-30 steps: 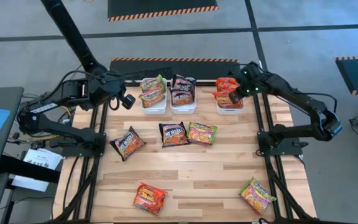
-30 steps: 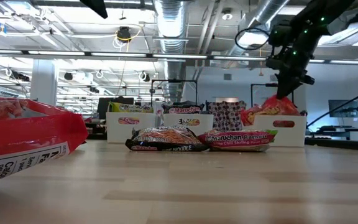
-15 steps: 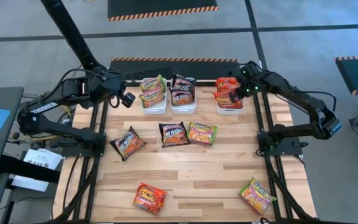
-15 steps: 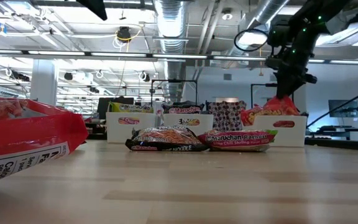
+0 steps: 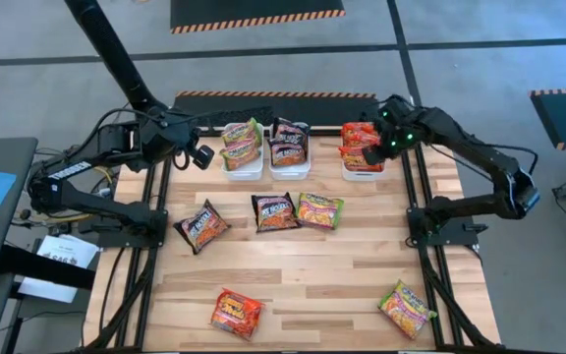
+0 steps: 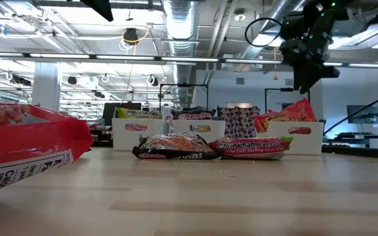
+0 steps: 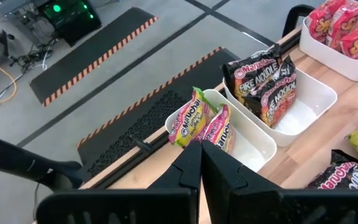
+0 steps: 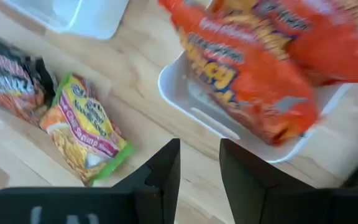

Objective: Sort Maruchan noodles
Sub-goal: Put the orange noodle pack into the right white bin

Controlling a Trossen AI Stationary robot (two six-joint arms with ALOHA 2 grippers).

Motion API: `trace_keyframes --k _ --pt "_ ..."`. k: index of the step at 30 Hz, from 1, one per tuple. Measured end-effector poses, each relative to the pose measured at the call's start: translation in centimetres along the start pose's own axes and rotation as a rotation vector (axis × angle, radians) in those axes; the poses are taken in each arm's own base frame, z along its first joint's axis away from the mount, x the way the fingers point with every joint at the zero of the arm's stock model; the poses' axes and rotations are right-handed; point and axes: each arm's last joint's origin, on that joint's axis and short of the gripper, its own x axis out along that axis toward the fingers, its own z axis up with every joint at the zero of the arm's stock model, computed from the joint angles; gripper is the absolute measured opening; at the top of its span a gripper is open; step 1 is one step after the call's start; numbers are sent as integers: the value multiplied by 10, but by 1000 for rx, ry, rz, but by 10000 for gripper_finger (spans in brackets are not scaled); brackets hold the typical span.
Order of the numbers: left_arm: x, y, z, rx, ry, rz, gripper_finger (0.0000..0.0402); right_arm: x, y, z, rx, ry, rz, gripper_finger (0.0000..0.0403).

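Three white trays stand in a row in the upper middle of the frame, and each already holds noodle packets: green-yellow, dark, and red. Five packets still lie loose on the table, in the middle and along the lower part. The right tool hovers over the red tray, fingers spread and empty. The left tool waits pressed together beside the left tray.

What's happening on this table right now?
A two-armed robot is sorting ramen packets by colour into three white trays. The right claw hangs open and empty above the right tray, which holds red packets. The left claw waits shut by the left tray. Five packets lie unsorted on the table.
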Motion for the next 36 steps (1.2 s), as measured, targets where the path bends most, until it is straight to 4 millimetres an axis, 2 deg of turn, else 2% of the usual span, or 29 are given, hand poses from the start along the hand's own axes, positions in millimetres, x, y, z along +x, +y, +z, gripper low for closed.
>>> trace_keyframes --k 5,15,19,23,29,36 --pt "0 0 0 0 0 0 0 24 5 0 -21 41 -12 135" --pt "0 0 0 0 0 0 0 82 -3 14 -6 226 -84 134" --pt "0 0 0 0 0 0 0 96 -6 19 -11 242 -138 134" --pt "0 0 0 -6 0 0 0 100 -9 24 -10 200 -180 134" --pt "0 0 0 -8 1 -1 0 96 -15 28 8 148 -180 134" --pt "0 0 0 0 1 -1 0 88 -12 25 7 152 -107 134"
